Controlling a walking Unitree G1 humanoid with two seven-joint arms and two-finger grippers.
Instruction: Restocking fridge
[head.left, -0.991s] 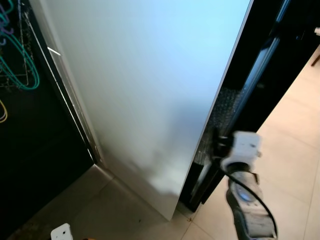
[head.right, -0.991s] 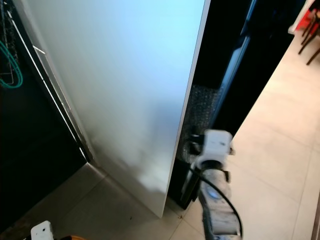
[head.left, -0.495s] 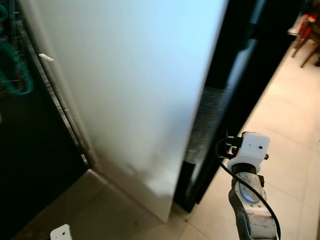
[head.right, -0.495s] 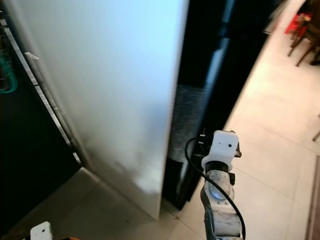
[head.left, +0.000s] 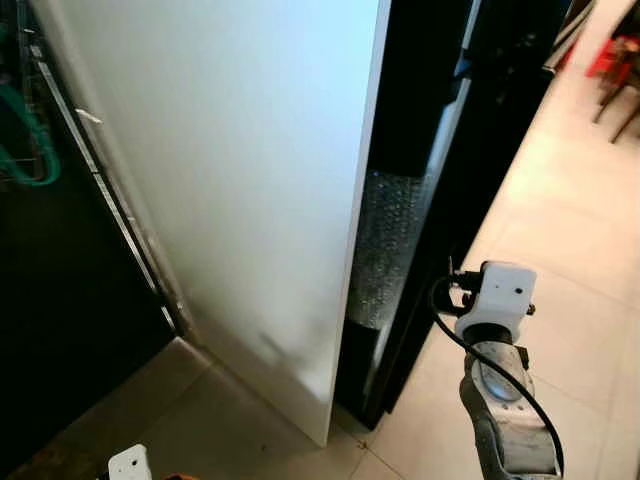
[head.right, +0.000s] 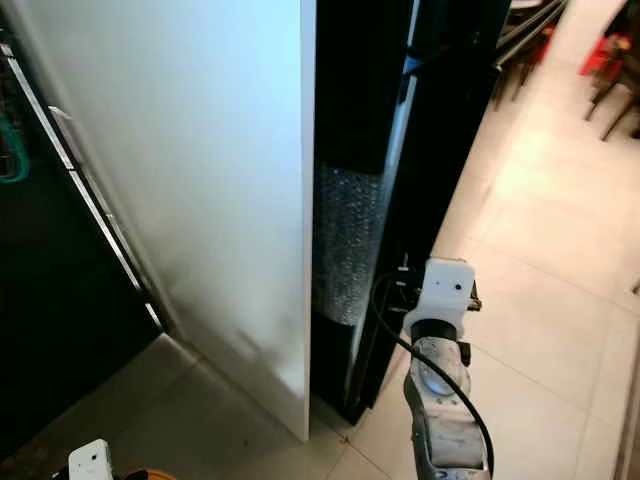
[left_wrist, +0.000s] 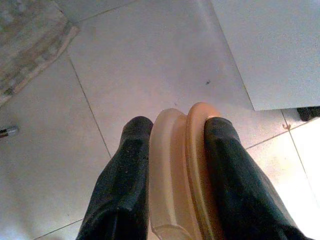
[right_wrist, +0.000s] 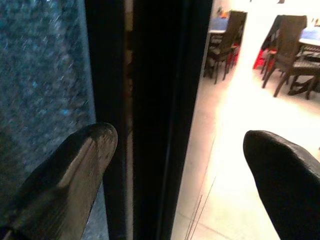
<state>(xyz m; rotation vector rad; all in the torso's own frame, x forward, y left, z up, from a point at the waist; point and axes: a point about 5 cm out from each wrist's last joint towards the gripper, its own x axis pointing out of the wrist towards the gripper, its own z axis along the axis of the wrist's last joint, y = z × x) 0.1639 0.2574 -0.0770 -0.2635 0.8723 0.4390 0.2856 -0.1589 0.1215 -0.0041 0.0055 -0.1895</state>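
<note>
The fridge's tall white panel (head.left: 230, 180) stands in front of me, with a black door (head.left: 480, 130) just to its right. A dark gap between them shows a bubble-textured strip (head.left: 385, 250). My right arm's white wrist block (head.left: 497, 300) is low beside the black door's edge. My right gripper (right_wrist: 180, 150) is open, one finger (right_wrist: 75, 170) before the textured strip and the other finger (right_wrist: 285, 170) on the room side, with the black door edge (right_wrist: 155, 115) between them. My left gripper (left_wrist: 177, 125) hangs over the floor, shut on a tan round-edged item (left_wrist: 175, 170).
Pale floor tiles (head.left: 580, 240) stretch to the right. Chairs (right_wrist: 227, 35) and a table stand farther off in that room. A dark space with teal wire (head.left: 25, 140) lies left of the white panel. A worn mat corner (left_wrist: 25, 45) lies on the floor below my left gripper.
The black door has swung a little, so more of the dark gap and textured strip shows. My right wrist is still at the black door's edge.
</note>
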